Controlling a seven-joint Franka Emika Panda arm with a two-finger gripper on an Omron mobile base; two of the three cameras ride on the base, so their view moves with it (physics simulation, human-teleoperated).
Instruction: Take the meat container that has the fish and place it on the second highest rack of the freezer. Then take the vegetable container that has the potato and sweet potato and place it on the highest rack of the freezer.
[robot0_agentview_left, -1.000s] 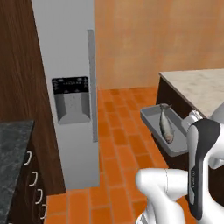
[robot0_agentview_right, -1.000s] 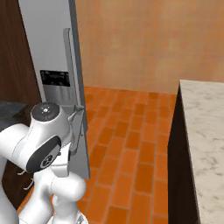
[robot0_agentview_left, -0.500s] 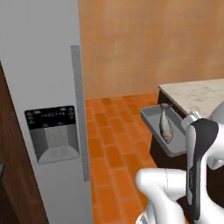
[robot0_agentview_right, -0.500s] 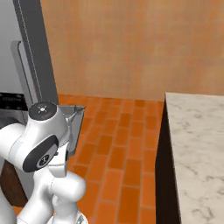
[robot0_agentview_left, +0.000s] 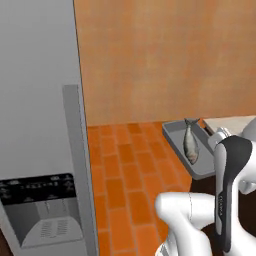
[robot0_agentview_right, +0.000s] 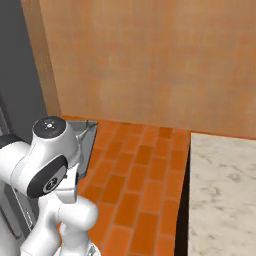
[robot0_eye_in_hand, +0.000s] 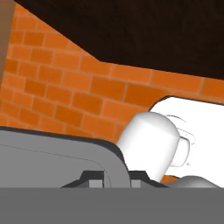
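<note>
A tall grey fridge-freezer with a smooth matte door (robot0_agentview_left: 40, 75) stands at the left of the left base view, its long vertical bar handle (robot0_agentview_left: 76, 165) running down beside a dark control panel (robot0_agentview_left: 37, 189) and a recessed dispenser bay (robot0_agentview_left: 47, 227); its doors are shut, so the racks are hidden; an orange brick-patterned floor (robot0_agentview_left: 125, 170) lies between it and the robot, with a flat, faintly mottled orange wall (robot0_agentview_right: 150, 60) behind; a pale marbled stone counter (robot0_agentview_right: 220, 195) on a dark base sits to the right in the right base view, well apart from the fridge-freezer.

The shallow grey rectangular meat container with rounded corners (robot0_agentview_left: 185, 150) is held up off the floor, just in front of the white arm, its rim (robot0_eye_in_hand: 57, 142) crossing the lower left of the hand view; a slim silver-grey fish (robot0_agentview_left: 191, 144) lies lengthwise inside it, tail towards the wall; the gripper (robot0_eye_in_hand: 111, 179) is clamped tight on the container's edge, its dark finger tips (robot0_eye_in_hand: 89, 177) pinching the rim; in the right base view a corner of the container (robot0_agentview_right: 87, 135) peeks out behind the arm's rounded white joint.
</note>
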